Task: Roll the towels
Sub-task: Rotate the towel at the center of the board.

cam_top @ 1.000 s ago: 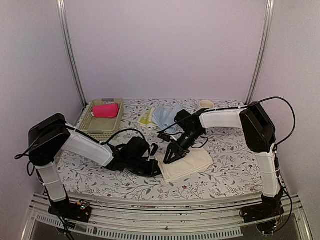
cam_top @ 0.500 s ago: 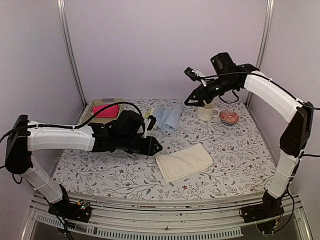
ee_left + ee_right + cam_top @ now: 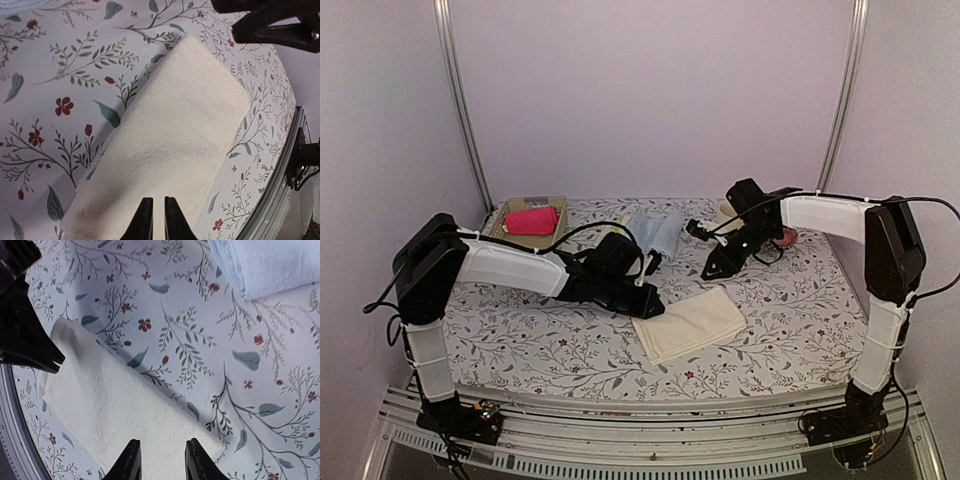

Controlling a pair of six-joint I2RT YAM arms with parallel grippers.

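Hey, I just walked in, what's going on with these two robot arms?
Two robot arms are working on a folded cream-white cloth towel lying flat on the floral table. The left claw, nearly closed, hovers over the towel's left end. The right claw, open, is over its far edge. Neither grips it, and it is not yet rolled. A hot pink towel sits in the pale green mesh basket, and a light blue towel lies at the back.
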